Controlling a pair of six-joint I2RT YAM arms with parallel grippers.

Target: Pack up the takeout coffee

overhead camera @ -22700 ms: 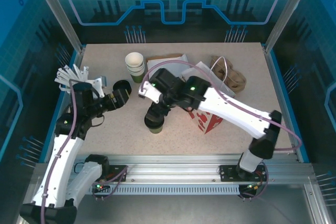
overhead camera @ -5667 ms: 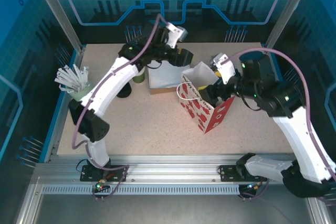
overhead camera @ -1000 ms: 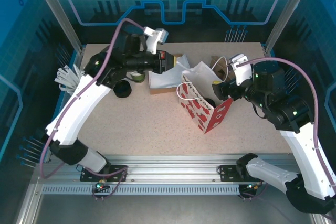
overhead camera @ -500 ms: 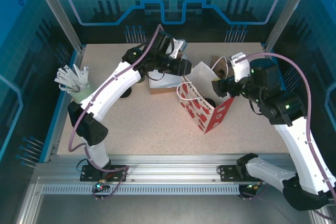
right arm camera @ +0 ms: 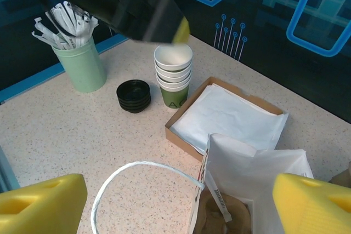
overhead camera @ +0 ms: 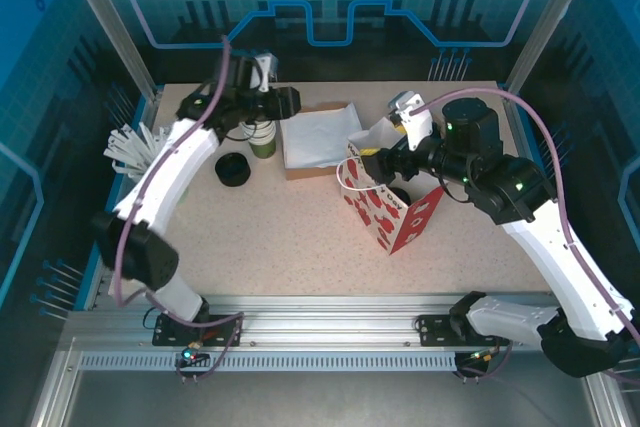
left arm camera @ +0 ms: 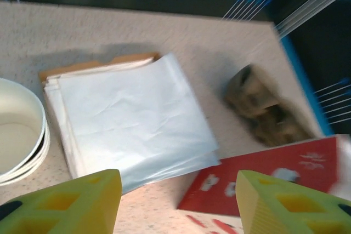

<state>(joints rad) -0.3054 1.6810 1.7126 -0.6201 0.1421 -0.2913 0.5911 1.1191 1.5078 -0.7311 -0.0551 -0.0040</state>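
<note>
Inside the red-and-white bag [overhead camera: 385, 219], the takeout coffee [overhead camera: 400, 194] is sitting with its dark lid showing, touched by nothing. Just above the bag's mouth the right gripper [right arm camera: 178, 190] is hovering, its fingers spread wide and gripping nothing. Well apart to the left, the left gripper [left arm camera: 178, 195] is hanging spread over the napkin box [overhead camera: 318, 137], beside the cup stack [overhead camera: 262, 134].

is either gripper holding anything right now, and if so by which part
Nothing is held. The left gripper is open by the white napkins; the right gripper is open above the red bag, nothing between its fingers.
</note>
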